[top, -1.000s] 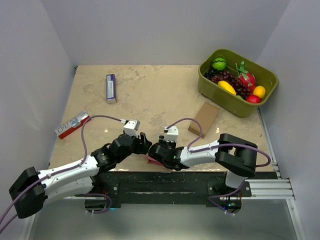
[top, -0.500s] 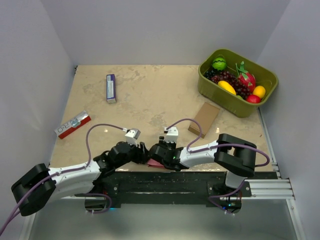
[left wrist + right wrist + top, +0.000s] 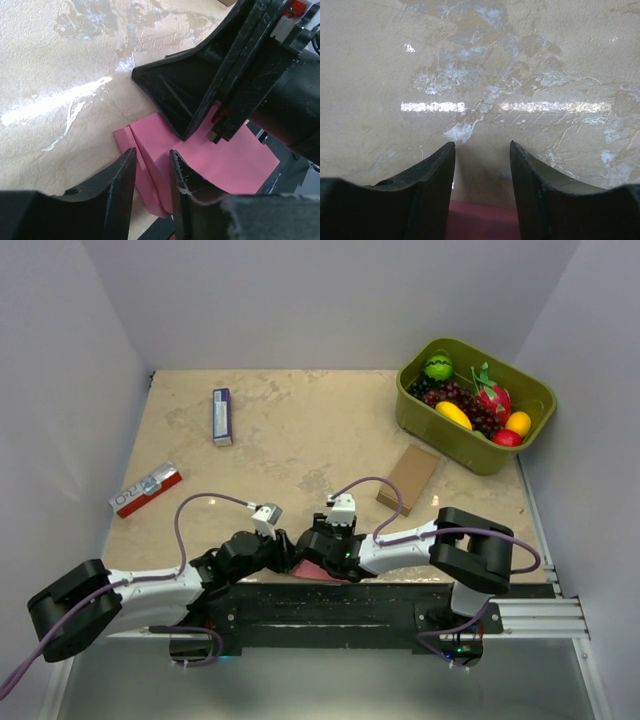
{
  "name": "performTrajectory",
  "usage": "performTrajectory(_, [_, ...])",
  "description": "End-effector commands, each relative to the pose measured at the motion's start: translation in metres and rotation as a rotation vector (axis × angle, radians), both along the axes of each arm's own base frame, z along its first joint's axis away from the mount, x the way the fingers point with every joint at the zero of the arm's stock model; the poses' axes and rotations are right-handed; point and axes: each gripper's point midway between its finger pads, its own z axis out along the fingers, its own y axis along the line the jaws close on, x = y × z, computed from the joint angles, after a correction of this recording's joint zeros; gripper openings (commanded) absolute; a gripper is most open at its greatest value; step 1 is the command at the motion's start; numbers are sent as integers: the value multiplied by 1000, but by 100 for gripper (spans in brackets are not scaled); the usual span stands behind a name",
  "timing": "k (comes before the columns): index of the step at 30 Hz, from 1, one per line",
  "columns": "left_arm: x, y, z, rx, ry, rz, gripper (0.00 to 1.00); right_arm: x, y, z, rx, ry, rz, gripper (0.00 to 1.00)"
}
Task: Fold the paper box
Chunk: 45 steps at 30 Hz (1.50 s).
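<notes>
- Paper box (image 3: 235,165): you've got thin pink card, lying flat, not yet formed. One crease runs along its left side, with a narrow strip and a small tab beyond it.
- It sits on the bench (image 3: 60,60) at the near edge, in the centre, between your two arms. Its near corner reaches the black base rail.
- Left tool (image 3: 152,157): jaws narrow with a gap showing. They straddle the creased strip at the card's left edge, and pink shows in the gap. I can't tell whether the pads touch the card.
- Right tool (image 3: 482,147): jaws about half open, holding nothing. In your left wrist view its tips are at the far edge of the card, one over bare bench beyond it. In its own view bare bench lies between the fingers and a sliver of pink sits low between them.
- The two tools face each other, nearly tip to tip, over the card.
- Well away on the bench: brown cardboard box (image 3: 408,478), green tub (image 3: 470,455) of fruit far right, red-and-white packet (image 3: 146,488) and blue-and-white carton (image 3: 221,416) to the left.
</notes>
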Motion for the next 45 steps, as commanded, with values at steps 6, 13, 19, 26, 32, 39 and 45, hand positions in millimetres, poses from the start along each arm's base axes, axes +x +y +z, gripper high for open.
performTrajectory(6, [-15, 26, -51, 200, 45, -15, 32, -32, -26, 23, -22, 130, 96, 74])
performTrajectory(13, [-13, 25, -48, 206, 40, -9, 32, -74, -41, 12, 205, 293, 112, 78])
performTrajectory(19, [-13, 24, -48, 216, 36, -10, 32, -81, -38, 17, 357, 315, 98, 76])
performTrajectory(26, [-12, 24, -49, 226, 37, -2, 32, -89, -45, 6, 378, 358, 62, 70])
performTrajectory(32, [-8, 26, -50, 247, 39, 21, 32, -90, -59, 16, 411, 350, 27, 69])
performTrajectory(39, [-5, 23, -48, 238, 43, 45, 32, -96, -64, 21, 476, 363, 27, 66])
performTrajectory(45, [-4, 23, -49, 238, 47, 49, 32, -104, -60, 14, 476, 392, 45, 57])
